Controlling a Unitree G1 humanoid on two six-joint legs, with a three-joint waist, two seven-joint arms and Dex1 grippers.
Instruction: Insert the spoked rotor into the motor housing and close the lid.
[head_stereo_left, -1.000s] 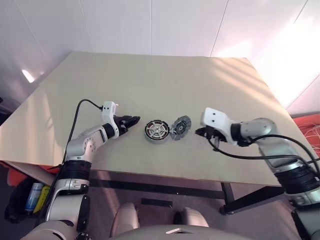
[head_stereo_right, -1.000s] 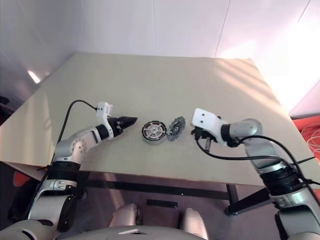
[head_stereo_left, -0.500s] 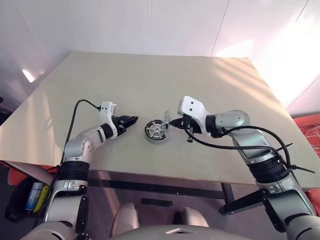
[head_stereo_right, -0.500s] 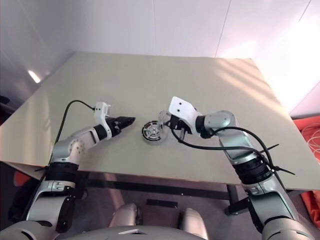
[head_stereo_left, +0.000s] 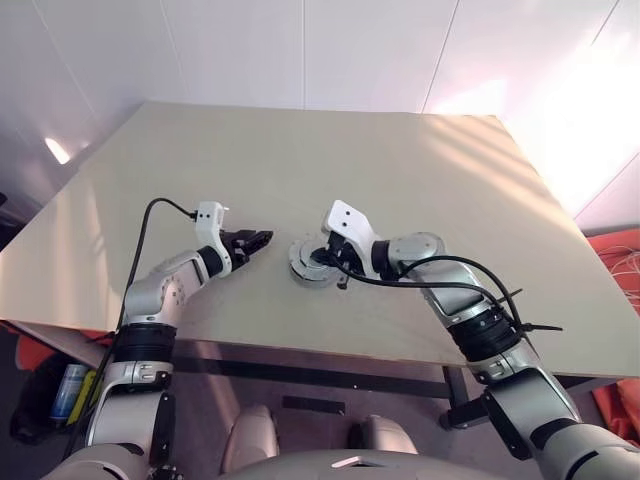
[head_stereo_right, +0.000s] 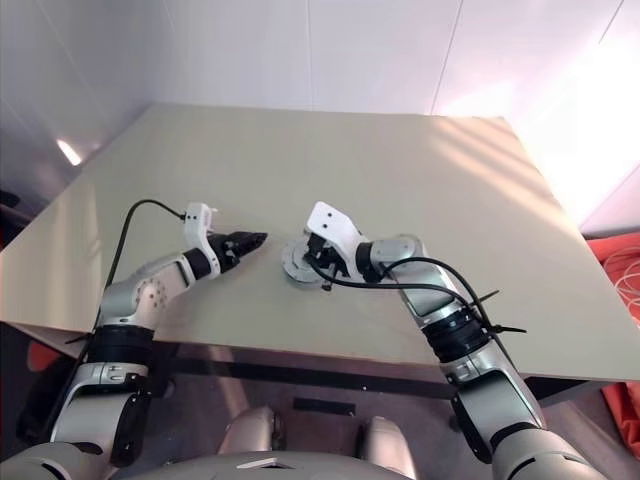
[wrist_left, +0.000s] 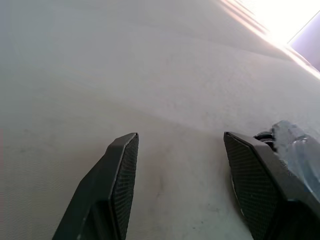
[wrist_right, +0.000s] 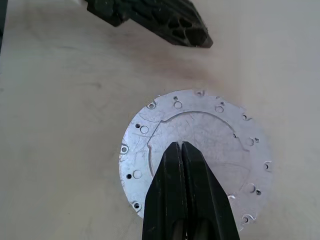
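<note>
The lid (wrist_right: 215, 132), a silver disc with small holes round its edge, lies flat over the motor housing (head_stereo_left: 303, 268) in the middle of the table. A silver band of the housing (wrist_left: 263, 135) peeks out under the lid's rim. The spoked rotor is hidden. My right gripper (wrist_right: 180, 145) is shut, holding nothing, its tips just above the lid's face; the head view shows the right gripper (head_stereo_left: 325, 258) over the stack. A short way left of the housing my left gripper (head_stereo_left: 262, 238) is open, pointing at the stack, with bare table between its fingers (wrist_left: 122, 170).
The beige table (head_stereo_left: 400, 170) stretches wide behind and to both sides of the stack. Its front edge (head_stereo_left: 330, 345) runs close below both grippers. A black cable (head_stereo_left: 400, 284) trails from my right wrist across the table.
My right gripper swept left, taking the lid from where it leaned beside the housing, tipping it up and laying it flat on top. The left arm stayed put.
</note>
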